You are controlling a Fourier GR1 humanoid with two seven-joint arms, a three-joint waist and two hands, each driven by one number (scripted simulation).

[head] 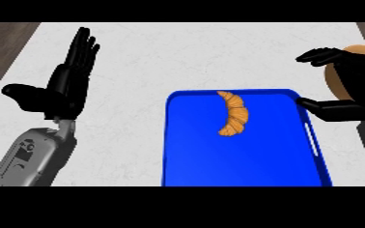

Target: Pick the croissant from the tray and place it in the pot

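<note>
The croissant [234, 113] lies on the blue tray [214, 164], not yet picked. My right hand [335, 108] is beside the tray's right rim, fingers apart, holding nothing; next it must move over the croissant and close. My left hand [68, 84] rests open.

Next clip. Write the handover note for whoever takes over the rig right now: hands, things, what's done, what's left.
Left hand: open, fingers up, resting at the view's left, holding nothing.
Right hand: open, at the tray's right rim, not on the croissant.
Croissant: lies on the blue tray, upper middle, untouched.
Pot: perhaps the brown round thing at the right edge, mostly out of view.
Done: nothing yet.
Left: grasp the croissant, carry it, place it in the pot.
</note>
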